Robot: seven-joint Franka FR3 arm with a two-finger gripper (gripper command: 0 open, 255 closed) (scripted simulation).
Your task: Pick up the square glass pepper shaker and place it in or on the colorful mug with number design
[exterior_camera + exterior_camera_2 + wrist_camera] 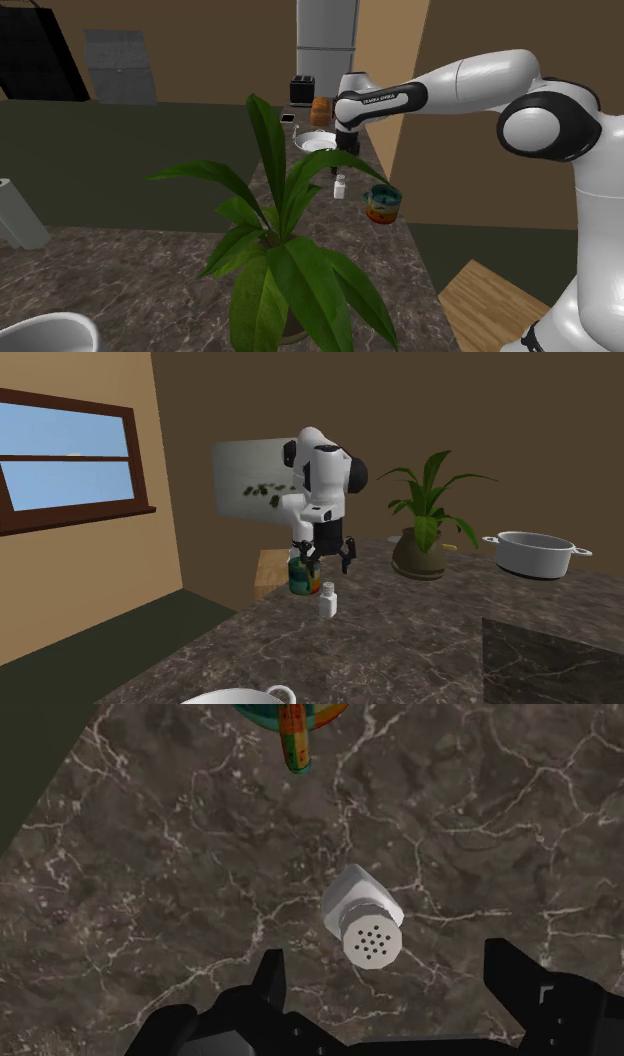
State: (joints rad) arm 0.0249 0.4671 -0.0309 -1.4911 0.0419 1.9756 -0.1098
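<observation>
Beyond the open gripper (385,972) the mug (292,729) is cut off, its inside unseen; the shaker (360,909) stands untouched just ahead.

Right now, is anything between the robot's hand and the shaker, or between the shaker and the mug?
Nothing I can see. The open gripper hangs over the shaker, and only bare counter lies between shaker and mug.

Pale grey-white square shaker (358,904) is showing a lighter round cap w/ dark dot holes. Rainbow-banded mug (382,205) is showing teal, green, orange & red stripes. Dark brown marble-look worktop (150,904) is running w/ thin white veins. Two-finger pincer (385,966) is reading all black. Leafy plant (280,230) is showing deep green.
</observation>
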